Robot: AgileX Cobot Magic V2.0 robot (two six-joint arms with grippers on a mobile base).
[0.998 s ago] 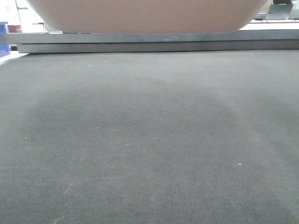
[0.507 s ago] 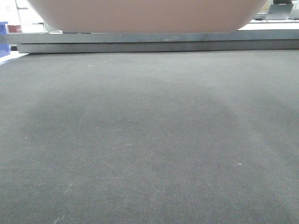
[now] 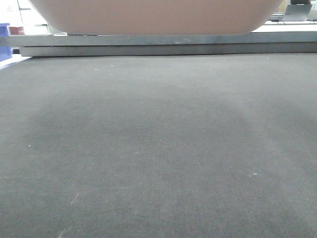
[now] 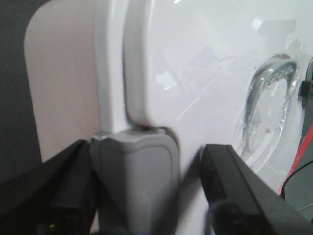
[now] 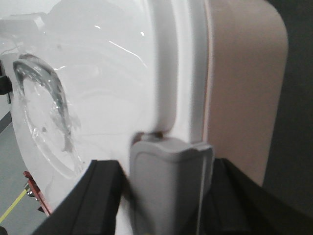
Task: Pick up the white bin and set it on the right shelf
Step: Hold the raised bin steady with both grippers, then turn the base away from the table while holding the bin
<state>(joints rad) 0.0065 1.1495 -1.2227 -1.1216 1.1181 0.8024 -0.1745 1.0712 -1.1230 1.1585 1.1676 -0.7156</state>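
The white bin (image 3: 153,17) fills the top of the front view; only its pale pinkish underside shows, in front of the steel beam at the far edge of the grey surface. I cannot tell if it touches the beam. In the left wrist view, my left gripper (image 4: 146,164) straddles a grey latch (image 4: 134,181) at the end of the bin (image 4: 195,73), one finger against the latch and one on the lid side. In the right wrist view, my right gripper (image 5: 164,171) clamps the grey latch (image 5: 168,191) at the bin's other end (image 5: 98,73). The lid's recessed handle (image 4: 269,112) shows.
Dark grey carpet (image 3: 158,148) covers the surface under the bin. A blue bin (image 3: 4,42) stands at the far left edge. A red beam and a black cable show beyond the lid.
Almost nothing differs. The front view has shifted very slightly; the bin sits at the same place in the frame and both grippers keep their hold.
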